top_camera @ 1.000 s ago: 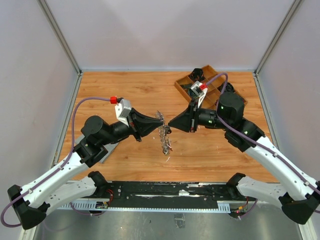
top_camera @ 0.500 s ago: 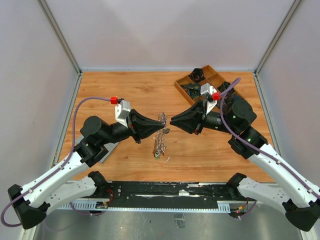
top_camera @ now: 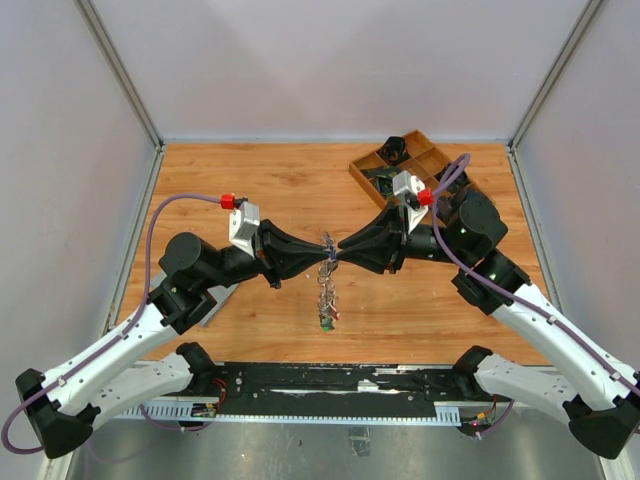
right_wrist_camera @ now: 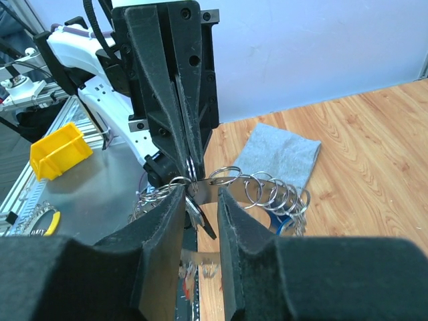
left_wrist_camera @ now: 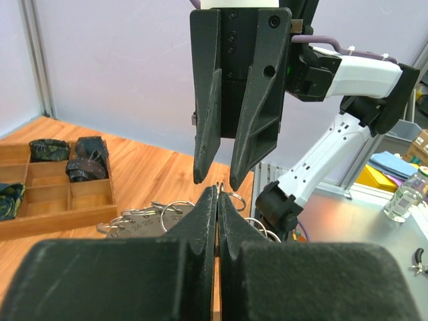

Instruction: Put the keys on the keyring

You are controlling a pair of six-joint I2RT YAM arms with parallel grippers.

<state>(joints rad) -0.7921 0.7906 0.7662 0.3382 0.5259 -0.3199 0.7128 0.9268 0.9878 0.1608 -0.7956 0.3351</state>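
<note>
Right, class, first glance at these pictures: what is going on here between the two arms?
The two arms meet tip to tip over the middle of the table. The left gripper is shut on the keyring, whose bunch of keys hangs down below it. The right gripper faces it, its fingers slightly apart around a small key right at the ring. Whether it grips that key is unclear. A wooden tray sits at the back right.

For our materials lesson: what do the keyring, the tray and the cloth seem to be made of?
Keyring: metal, with silvery, glinting thin loops.
Tray: wood, with matte brown walls and faint grain.
Cloth: probably fabric; it is matte grey and lies limp with soft edges.
</note>
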